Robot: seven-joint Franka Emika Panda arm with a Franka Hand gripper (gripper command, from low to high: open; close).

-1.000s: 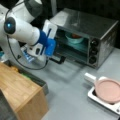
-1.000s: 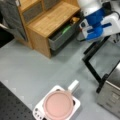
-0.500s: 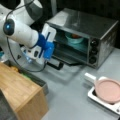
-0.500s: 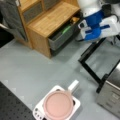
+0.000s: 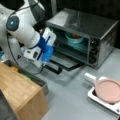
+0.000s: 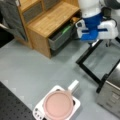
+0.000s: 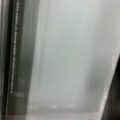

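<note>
1. Gripper [image 5: 41,65]: above the outer edge of the open oven door [image 5: 65,63], jaws open.
2. Oven [image 5: 82,35]: door partly lowered, bowl [image 5: 73,38] on the inner rack.
3. Handling, judged: keep contact at the door handle [image 6: 87,72], move slowly along the hinge arc.
4. Nearby: pan [image 6: 58,105], wooden cabinet [image 6: 48,21].

A front view looks down at the oven [image 5: 86,37] from its open front, close in; a front view looks steeply down from the opposite side. Both share the arm, oven door [image 6: 98,63], pan [image 6: 58,105] and cabinet [image 5: 21,92]. The wrist view faces the door glass, very close
</note>
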